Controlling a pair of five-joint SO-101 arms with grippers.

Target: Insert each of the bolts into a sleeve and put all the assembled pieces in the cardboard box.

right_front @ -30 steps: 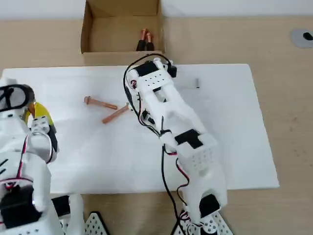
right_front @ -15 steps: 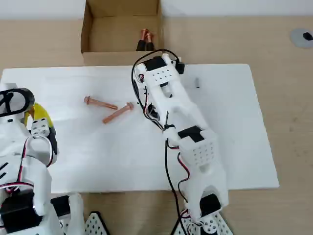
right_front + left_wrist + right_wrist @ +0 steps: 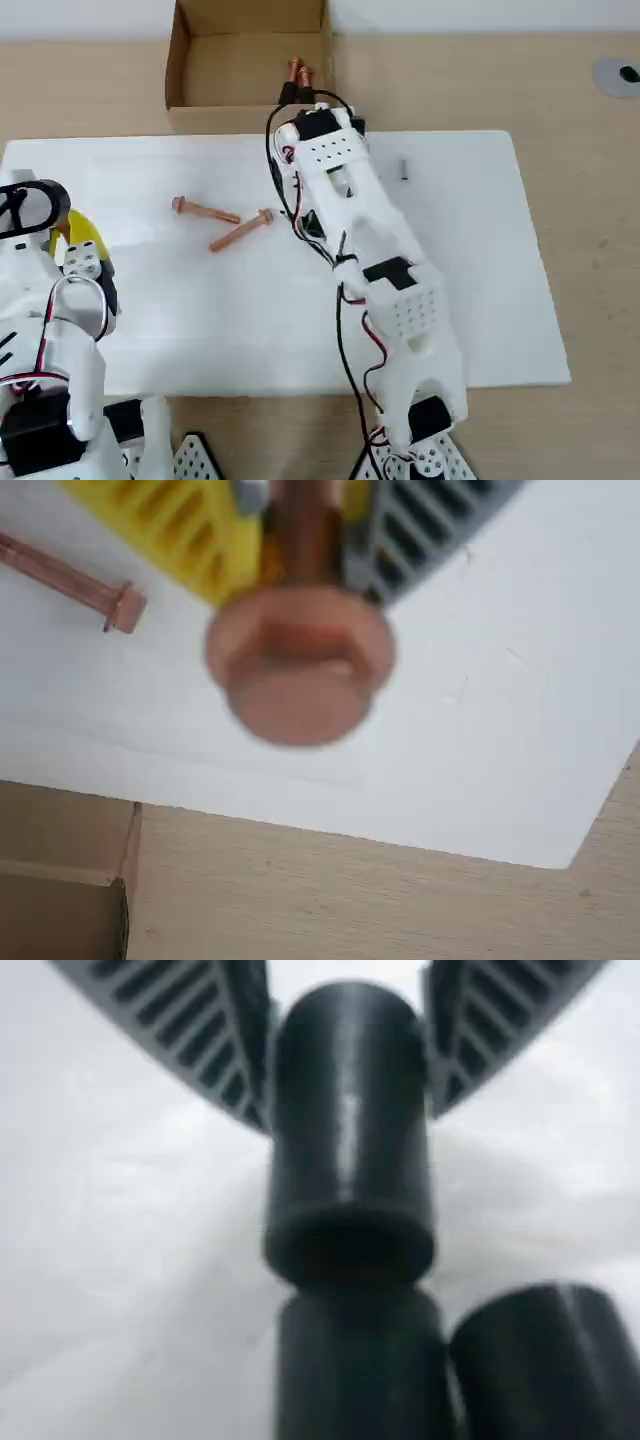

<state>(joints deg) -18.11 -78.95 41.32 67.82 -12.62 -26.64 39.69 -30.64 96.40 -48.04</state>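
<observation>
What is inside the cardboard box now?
Two copper bolts in black sleeves lie in the cardboard box, by its right wall. The right arm covers the sleeves' near ends and that corner.

Our left gripper [image 3: 300, 530] clamps a copper bolt [image 3: 298, 670] between its yellow and grey fingers, with the head jutting past the tips. Our right gripper [image 3: 348, 1050] pinches a black sleeve [image 3: 348, 1160] likewise. From above, our right arm [image 3: 370, 250] lies stretched forward, and our left arm [image 3: 60, 330] sits drawn back.
</observation>
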